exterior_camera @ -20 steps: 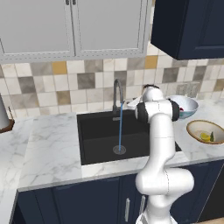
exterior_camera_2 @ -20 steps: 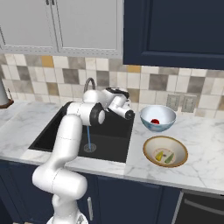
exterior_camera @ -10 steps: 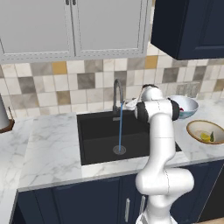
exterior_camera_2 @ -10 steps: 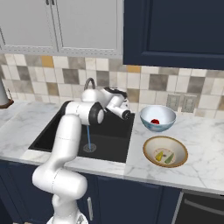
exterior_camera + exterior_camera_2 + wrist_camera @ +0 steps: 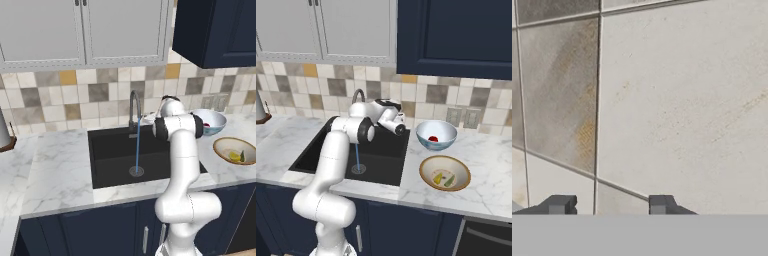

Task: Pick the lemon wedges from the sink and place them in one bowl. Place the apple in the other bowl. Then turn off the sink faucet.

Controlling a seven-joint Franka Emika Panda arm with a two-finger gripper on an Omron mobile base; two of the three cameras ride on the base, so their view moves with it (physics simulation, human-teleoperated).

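Hand point(image 5: 609, 205) up close against the backsplash tiles point(image 5: 677, 100), beside the sink faucet point(image 5: 134, 107); fingertips point(image 5: 559, 204) parted with bare tile showing between them, gripping nothing. Water point(image 5: 137, 150) running in a thin blue stream from the spout down to the drain of the black sink point(image 5: 112, 150). Both lemon wedges point(image 5: 443, 178) lying in the tan-rimmed bowl point(image 5: 428, 162) on the marble surface point(image 5: 486, 170). Apple point(image 5: 432, 138) sitting in the pale blue bowl point(image 5: 423, 131) just behind it, near the wall.
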